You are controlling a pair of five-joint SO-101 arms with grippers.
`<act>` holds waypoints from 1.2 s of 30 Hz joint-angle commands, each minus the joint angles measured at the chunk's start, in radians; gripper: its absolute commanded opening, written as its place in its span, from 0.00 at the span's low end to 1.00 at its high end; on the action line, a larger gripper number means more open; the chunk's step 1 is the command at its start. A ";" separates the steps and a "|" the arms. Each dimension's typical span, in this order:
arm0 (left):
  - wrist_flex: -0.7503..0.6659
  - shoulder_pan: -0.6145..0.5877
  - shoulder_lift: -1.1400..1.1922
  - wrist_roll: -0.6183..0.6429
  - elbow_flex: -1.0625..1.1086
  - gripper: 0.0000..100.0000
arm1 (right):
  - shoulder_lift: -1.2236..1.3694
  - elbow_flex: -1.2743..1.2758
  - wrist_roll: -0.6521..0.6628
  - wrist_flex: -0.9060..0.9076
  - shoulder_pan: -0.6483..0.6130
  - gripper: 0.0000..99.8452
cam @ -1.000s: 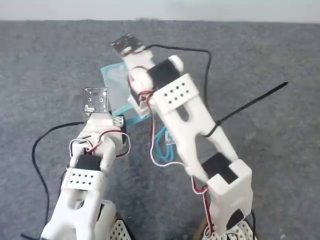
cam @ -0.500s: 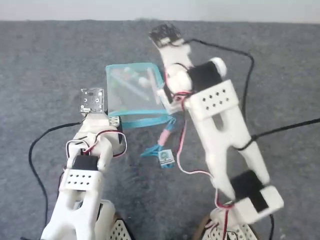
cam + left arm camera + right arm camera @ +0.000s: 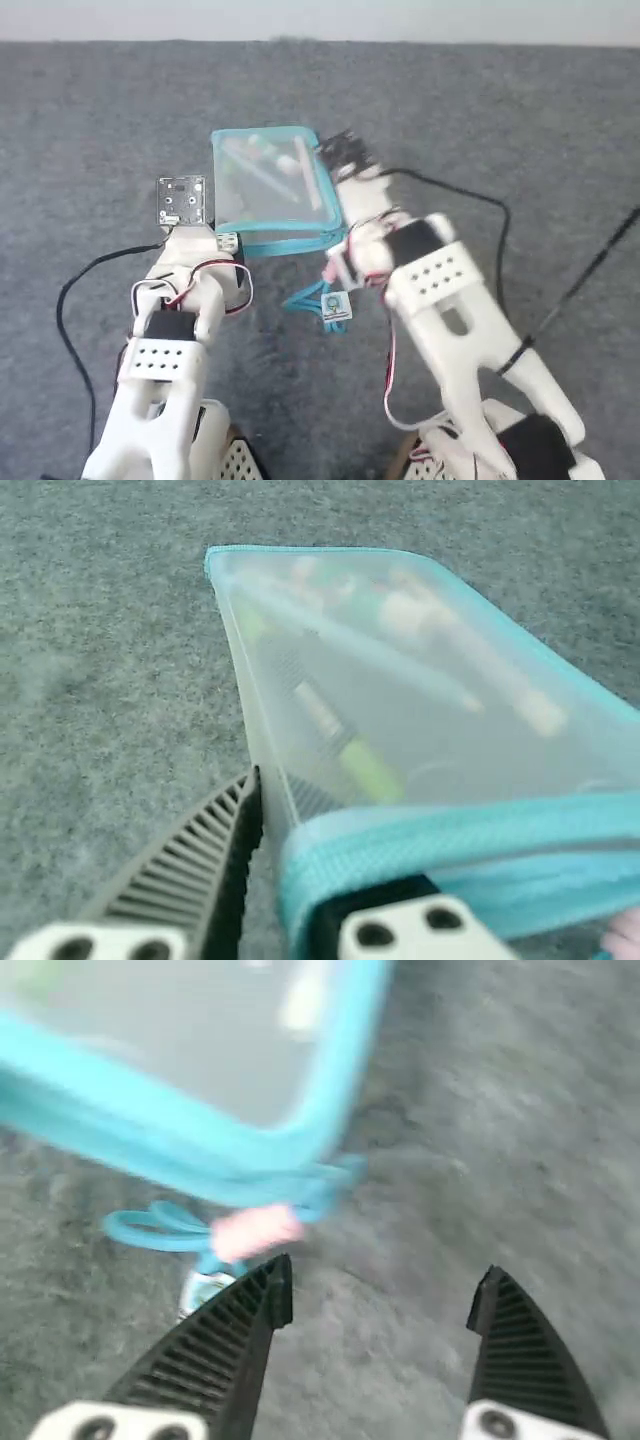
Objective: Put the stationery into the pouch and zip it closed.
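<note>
The translucent pouch (image 3: 265, 185) with teal edging lies flat on the grey carpet, with pens and other stationery (image 3: 350, 755) showing through its wall. My left gripper (image 3: 285, 880) is shut on the pouch's near-left corner (image 3: 228, 242), at the end of the zipper band (image 3: 450, 830). My right gripper (image 3: 385, 1275) is open just above the carpet beside the pouch's near-right corner, with nothing between its fingers. A pink zip pull (image 3: 255, 1232) and a teal loop strap (image 3: 312, 298) with a small tag (image 3: 335, 309) trail from that corner.
Grey carpet (image 3: 520, 130) covers the whole table, with open room to the right of and behind the pouch. The arms' cables (image 3: 480, 200) hang over the carpet near the right arm.
The right arm swung off the pouch toward the right, then drew back and down to the pouch's near-right corner. The pouch now lies uncovered. The left arm has kept still.
</note>
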 commanded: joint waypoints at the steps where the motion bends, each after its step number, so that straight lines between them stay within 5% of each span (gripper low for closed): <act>1: -0.021 0.002 -0.012 -0.002 -0.027 0.01 | -0.039 0.031 0.000 -0.108 -0.076 0.28; 18: -0.021 0.003 -0.011 -0.002 -0.027 0.01 | 0.174 0.035 -0.064 -0.335 0.035 0.28; 23: -0.021 0.003 -0.006 -0.002 -0.027 0.01 | 0.171 0.034 -0.055 -0.335 0.031 0.01; 29: -0.021 0.023 -0.006 -0.006 -0.027 0.01 | 0.021 -0.031 0.049 -0.185 0.018 0.01; 36: 0.061 0.075 -0.005 -0.009 -0.064 0.01 | -0.282 -0.091 0.245 0.015 -0.148 0.01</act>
